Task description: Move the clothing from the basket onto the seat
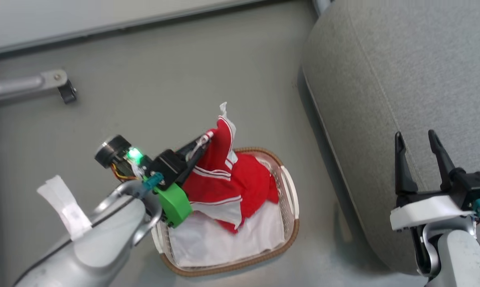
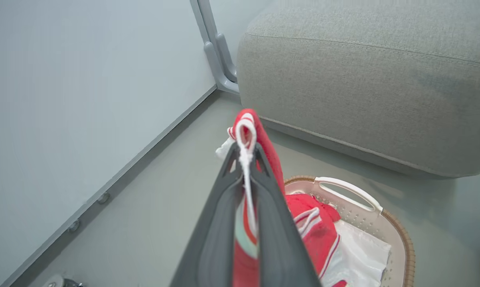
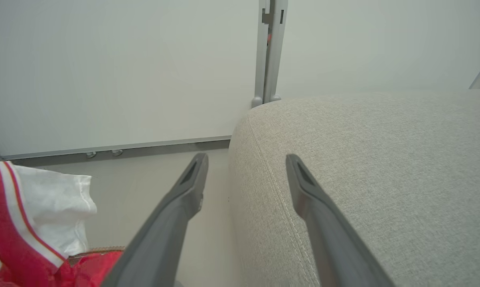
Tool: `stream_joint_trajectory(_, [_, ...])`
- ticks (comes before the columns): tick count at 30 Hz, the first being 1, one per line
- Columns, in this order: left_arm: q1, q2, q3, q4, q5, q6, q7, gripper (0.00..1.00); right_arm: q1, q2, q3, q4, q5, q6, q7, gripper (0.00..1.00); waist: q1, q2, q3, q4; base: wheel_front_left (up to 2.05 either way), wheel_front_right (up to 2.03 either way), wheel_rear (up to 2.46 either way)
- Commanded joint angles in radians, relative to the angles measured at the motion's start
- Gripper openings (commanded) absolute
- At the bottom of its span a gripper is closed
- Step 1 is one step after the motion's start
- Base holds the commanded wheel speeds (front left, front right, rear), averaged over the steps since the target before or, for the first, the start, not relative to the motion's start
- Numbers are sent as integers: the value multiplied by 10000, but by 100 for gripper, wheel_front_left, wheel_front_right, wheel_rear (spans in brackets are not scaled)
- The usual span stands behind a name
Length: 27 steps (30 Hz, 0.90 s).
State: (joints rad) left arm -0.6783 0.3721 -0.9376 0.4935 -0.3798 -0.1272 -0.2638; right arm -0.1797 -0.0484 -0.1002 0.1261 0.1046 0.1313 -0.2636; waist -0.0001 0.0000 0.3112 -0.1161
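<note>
Red striped clothing (image 1: 228,175) bunched over oval perforated basket (image 1: 292,207)

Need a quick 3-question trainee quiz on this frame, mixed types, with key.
1. True or false: the left tool is shut on the striped edge of a red garment, the rest of which hangs over the laundry basket.
2. Where is the right tool?
A. By the edge of the couch cushion, open and empty
B. Down inside the basket
C. Shut on white fabric
3. Fill in: under the red clothing in the basket lies a plain ___ sheet.

Key: 1 true; 2 A; 3 white.
</note>
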Motion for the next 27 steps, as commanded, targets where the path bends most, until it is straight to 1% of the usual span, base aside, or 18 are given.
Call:
stream_joint_trajectory(1, [-321,175,83,-169,-5,-28,-10,0,240,-41,-12,52,-77,-10,-18,100,1,0,-1405,233,0,0,0])
stream_joint_trajectory(6, [-1031,641,163,-481,-217,-47,-3,0,598,-37,-104,130,-166,-10,-18,100,1,0,-2011,303,0,0,0])
stream_joint_trajectory(13, [-2471,1049,82,-696,-722,-43,296,0,888,-37,39,171,-130,-10,-18,100,1,0,-2547,335,0,0,0])
stream_joint_trajectory(20, [-3854,1184,-73,-609,-942,-23,590,0,990,-37,292,188,-66,-8,-18,100,1,0,-2820,330,0,0,0])
stream_joint_trajectory(27, [-4864,992,-163,-396,-1139,-24,633,0,958,-37,551,189,-33,-9,-18,100,1,0,-2911,314,0,0,0])
